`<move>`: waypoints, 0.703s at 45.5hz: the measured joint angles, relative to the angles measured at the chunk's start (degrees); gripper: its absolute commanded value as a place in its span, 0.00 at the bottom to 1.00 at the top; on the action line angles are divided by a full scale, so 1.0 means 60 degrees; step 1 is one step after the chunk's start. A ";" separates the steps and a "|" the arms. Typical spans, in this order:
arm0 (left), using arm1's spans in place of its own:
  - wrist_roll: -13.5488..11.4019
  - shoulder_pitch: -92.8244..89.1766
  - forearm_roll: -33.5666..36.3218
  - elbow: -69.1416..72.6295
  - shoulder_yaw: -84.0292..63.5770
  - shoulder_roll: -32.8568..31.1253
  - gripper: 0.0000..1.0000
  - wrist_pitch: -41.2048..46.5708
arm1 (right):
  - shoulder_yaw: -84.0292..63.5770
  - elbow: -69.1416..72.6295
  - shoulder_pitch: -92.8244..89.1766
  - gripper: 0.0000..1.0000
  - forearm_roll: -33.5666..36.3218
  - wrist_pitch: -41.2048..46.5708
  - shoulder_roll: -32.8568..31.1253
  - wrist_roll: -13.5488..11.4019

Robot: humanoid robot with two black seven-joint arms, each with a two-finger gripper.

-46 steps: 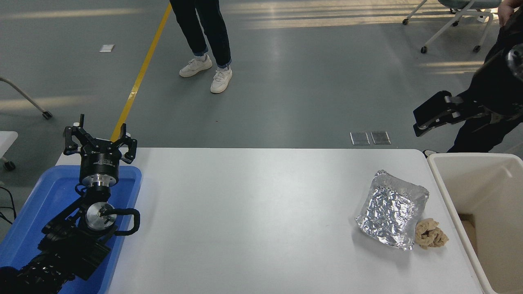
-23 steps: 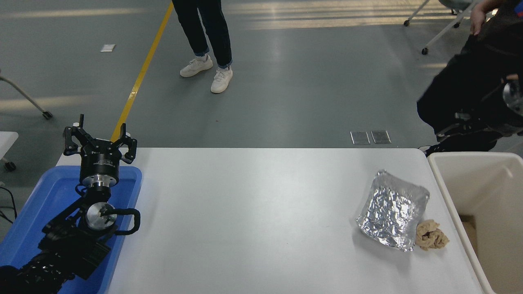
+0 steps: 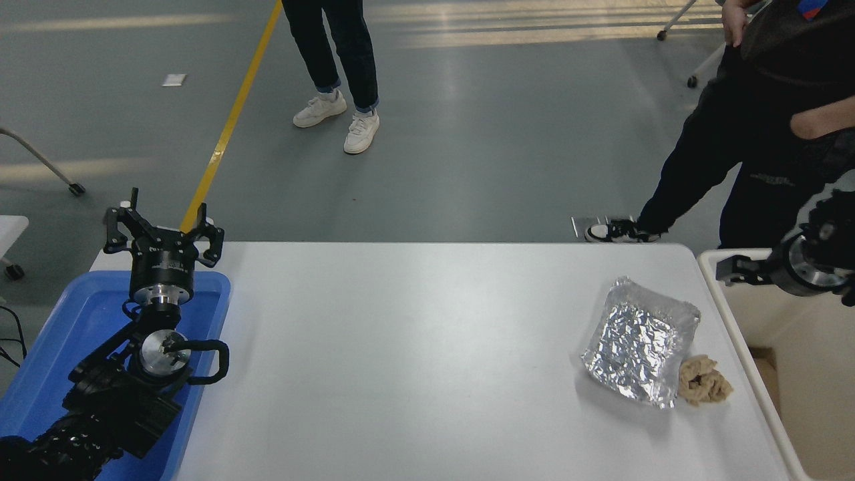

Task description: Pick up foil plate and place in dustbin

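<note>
One gripper (image 3: 731,272) at right edge approaches, jaws unclear; plate (image 3: 640,349) lies untouched lower right. Next: descend on its rim.

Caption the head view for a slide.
Crinkled silver foil plate lies untouched on white table; right end effector hovers over cream plastic dustbin.

no legible text, labels or numbers anywhere

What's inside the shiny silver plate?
Nothing shows inside the foil plate, only its own crinkled silver surface. A tan crumpled paper wad lies beside it on the white table, not in it. What's underneath is hidden.
</note>
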 measured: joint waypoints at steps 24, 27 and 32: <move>0.0001 0.0000 0.0000 0.0000 0.0000 -0.0001 0.99 0.0000 | 0.1486 -0.1769 -0.2353 0.94 0.0852 -0.0413 0.1191 -0.0058; 0.0001 0.0000 0.0000 0.0000 0.0000 -0.0001 0.99 0.0000 | 0.1598 -0.1869 -0.2450 0.83 0.0870 -0.0433 0.1291 -0.0057; 0.0001 0.0000 0.0000 0.0000 0.0000 -0.0001 0.99 0.0000 | 0.1728 -0.1975 -0.2568 0.78 0.0896 -0.0452 0.1430 -0.0061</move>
